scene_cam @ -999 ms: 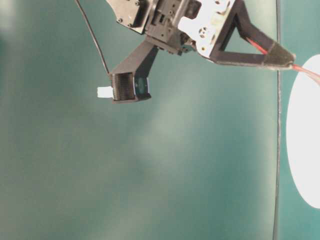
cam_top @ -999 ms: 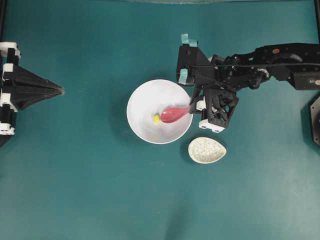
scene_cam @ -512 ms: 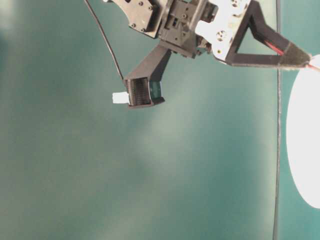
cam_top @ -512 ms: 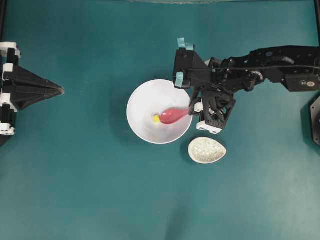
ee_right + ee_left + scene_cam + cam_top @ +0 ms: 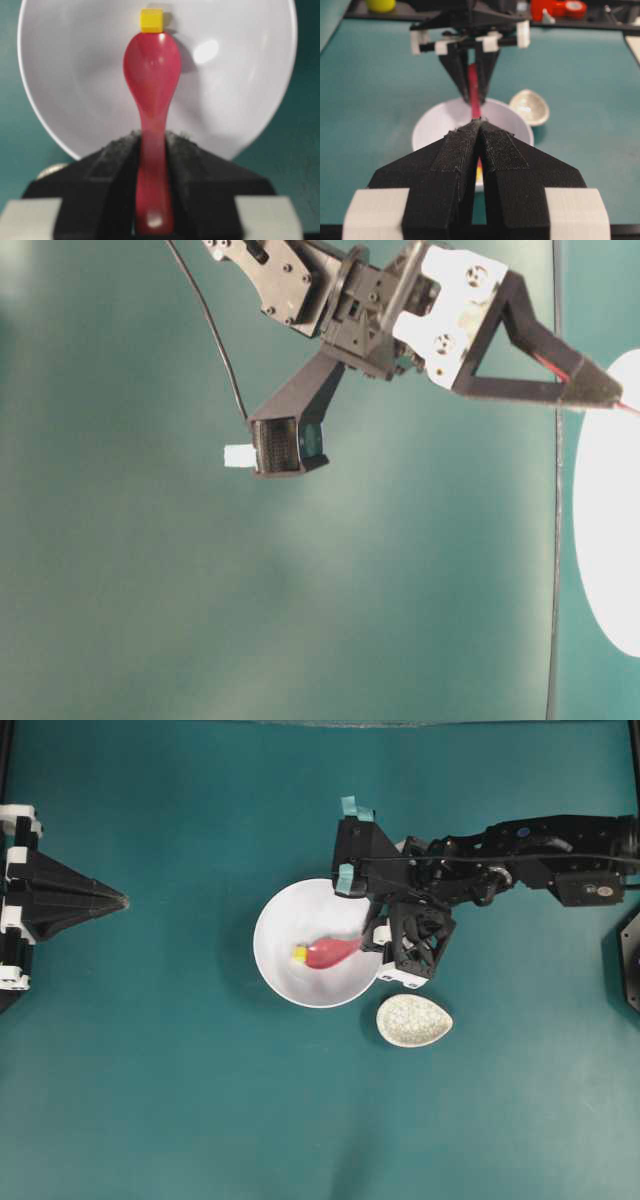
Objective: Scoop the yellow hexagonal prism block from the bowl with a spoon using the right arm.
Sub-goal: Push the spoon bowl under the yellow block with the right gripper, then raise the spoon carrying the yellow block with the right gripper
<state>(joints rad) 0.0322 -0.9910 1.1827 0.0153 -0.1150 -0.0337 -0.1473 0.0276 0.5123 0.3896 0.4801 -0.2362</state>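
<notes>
the table [image 5: 200, 1100] is a plain teal surface that fills the overhead view. the right arm [image 5: 520, 850] reaches in from the right edge, its black links ending over the bowl's right rim, with teal tape marks at the wrist. the left arm [image 5: 40, 900] sits at the far left edge, well apart from everything else.

the bowl [image 5: 285, 985] is white and round, near the middle of the table. in the table-level view only a slice of its rim [image 5: 600, 540] shows at the right edge.

the right gripper [image 5: 150, 165] is clenched on the spoon [image 5: 150, 75], its dark pads pressing the handle from both sides. the pink-red scoop lies inside the bowl, pointing away from the wrist camera and toward the left in the overhead view [image 5: 325, 953].

the left gripper [image 5: 479, 145] has its fingers pressed together with nothing between them, pointing at the bowl from a distance.

a small speckled beige rest [image 5: 414, 1020] lies just beside the bowl, below and to the right of it, apart from the rim.

the block [image 5: 151, 20] is tiny and bright yellow, lying in the bowl at the very tip of the scoop; it looks to be touching the tip, though the wrist view is too soft there to be sure. overhead it sits at the scoop's left end [image 5: 299, 954].
</notes>
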